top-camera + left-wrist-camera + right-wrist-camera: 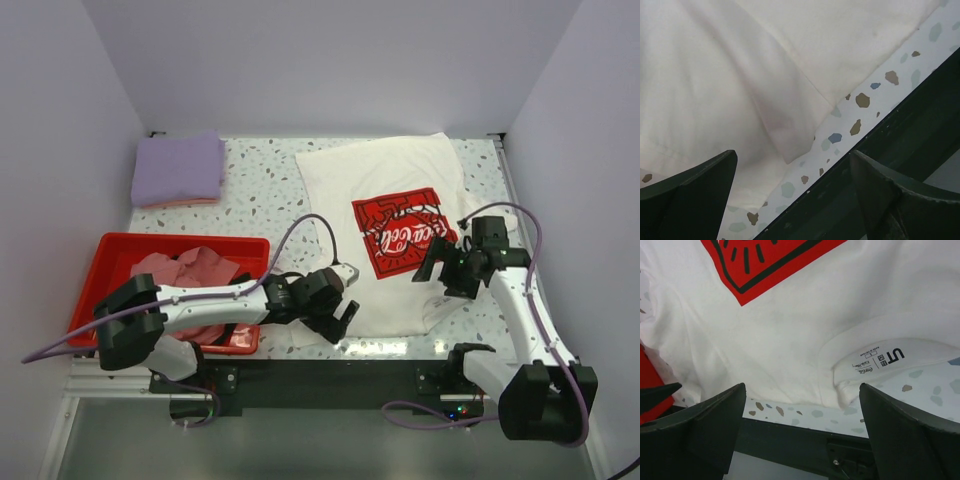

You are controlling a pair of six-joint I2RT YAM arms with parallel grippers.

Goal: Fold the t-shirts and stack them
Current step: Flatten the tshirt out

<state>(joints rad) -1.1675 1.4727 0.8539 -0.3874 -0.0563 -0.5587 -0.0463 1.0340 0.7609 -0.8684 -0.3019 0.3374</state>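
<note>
At the near edge of the tabletop (260,190), the left arm (215,303) reaches low and to the right, so that its jaws hang over the near left corner of the white tee (400,190). The jaws stand wide apart with nothing between them. In the left wrist view a folded flap of cloth, probably a sleeve, lies just under them, beside the tabletop's edge. The right arm (520,300) bends in from the right. Its jaws are also spread wide and empty, above the collar, where the neck label (880,360) shows. So the tee lies flat, with the collar toward the near right and the red print (403,232) facing up. It seems the arms are placed at the two near corners in order to pinch them together and carry the near edge away for a first fold. This step is not yet begun, because no cloth is held.

To the left, the red tray (180,240) holds crumpled pink tees (195,268), probably waiting for their turn. At the far left, a lavender tee (178,168) lies folded in a neat square, and a thin pinkish edge shows under it. Likely the stack is kept there to leave the middle free for folding.
</note>
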